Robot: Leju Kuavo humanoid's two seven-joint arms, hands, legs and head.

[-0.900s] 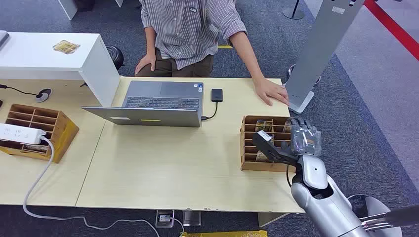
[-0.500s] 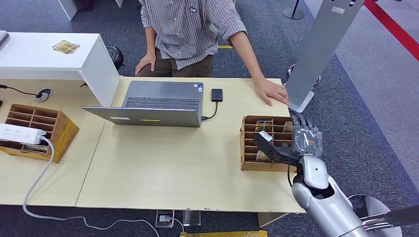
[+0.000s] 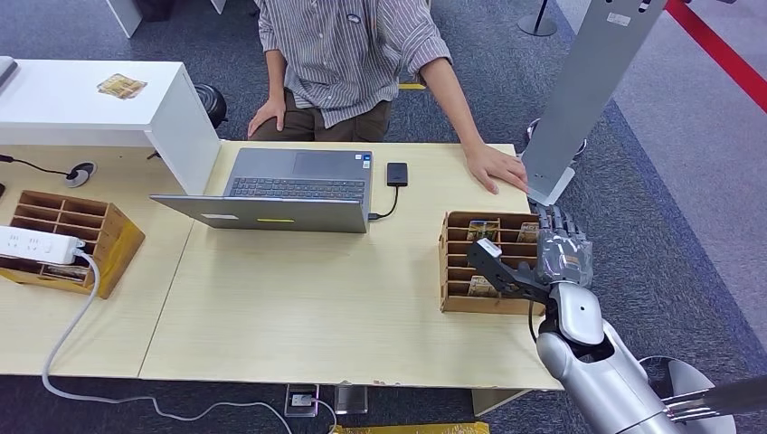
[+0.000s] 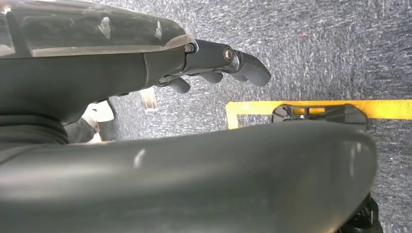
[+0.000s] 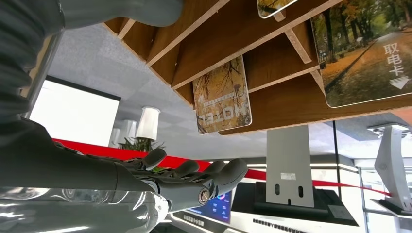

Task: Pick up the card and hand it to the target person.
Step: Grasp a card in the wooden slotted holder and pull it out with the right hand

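Card [image 5: 222, 95] lettering reads clearly beside right hand [image 5: 160, 187].

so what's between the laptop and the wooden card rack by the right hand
In the head view, mostly bare tabletop. A black cable runs from the laptop to a small black box; nothing else before the card rack.

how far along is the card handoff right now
Early. Done: the right hand has been brought to the wooden slotted card organiser on the pale desk. In hand: nothing; its fingers are spread beside the slots and the autumn-photo hotel card sits in its compartment. Left: gripping a card, lifting it out, and passing it to the person in the striped shirt.
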